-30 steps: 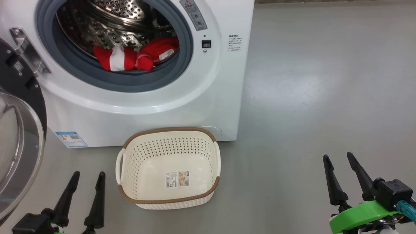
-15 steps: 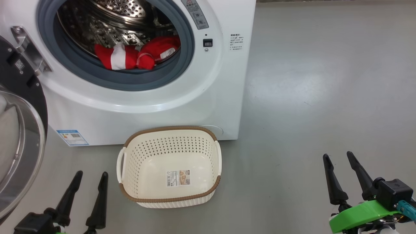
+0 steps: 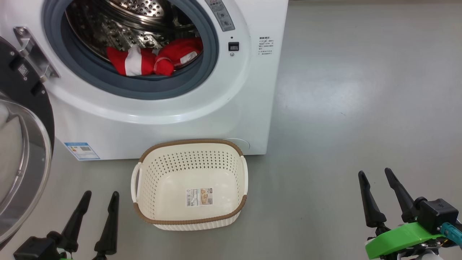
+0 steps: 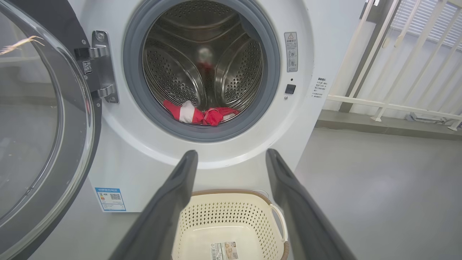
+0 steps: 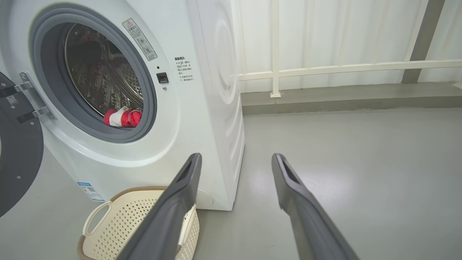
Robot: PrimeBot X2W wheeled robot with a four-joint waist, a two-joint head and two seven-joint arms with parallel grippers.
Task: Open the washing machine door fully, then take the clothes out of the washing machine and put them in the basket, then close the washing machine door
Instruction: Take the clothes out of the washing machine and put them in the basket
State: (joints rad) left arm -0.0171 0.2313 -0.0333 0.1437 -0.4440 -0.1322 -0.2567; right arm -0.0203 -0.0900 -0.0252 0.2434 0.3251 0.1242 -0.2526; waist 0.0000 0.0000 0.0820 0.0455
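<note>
Door step looked done to me: the washing machine door [image 3: 20, 144] hung swung wide on its hinge [image 3: 34, 54] at the left of the washing machine [image 3: 173, 119], and nothing blocked the mouth of the drum [image 3: 144, 21]

Your left end effector [image 3: 101, 195] sat well above the floor [image 3: 343, 108], fingers spread wide, nothing between them. Your right end effector [image 3: 374, 172] was the same, wide apart and empty, well off to the right of the machine

Clothes [image 3: 155, 59]: a red-and-white bundle at the bottom front of the drum, just behind the lower lip of the grey seal [image 3: 144, 90]. Its long axis ran side to side across the drum mouth, with the white-panelled piece to the left and a plain red lump to the right

Basket [image 3: 191, 142]: empty, on the floor right under the drum mouth, its far rim against or just shy of the machine's base; I could not tell which

The relation that mattered: the clothes lay ahead of both end effectors, with the basket in between. In the left wrist view the bundle sat nearly centred above the gap between the fingers. In the right wrist view it sat far off to the left, seen at a slant through the opening. So your left arm was nearer and better lined up

My read: the next move was a forward reach with the left arm, over the basket and into the drum, fingers closing across the bundle's short axis. Two risks: the open door was close on that arm's outer side, and the seal lip would catch a low approach
</note>
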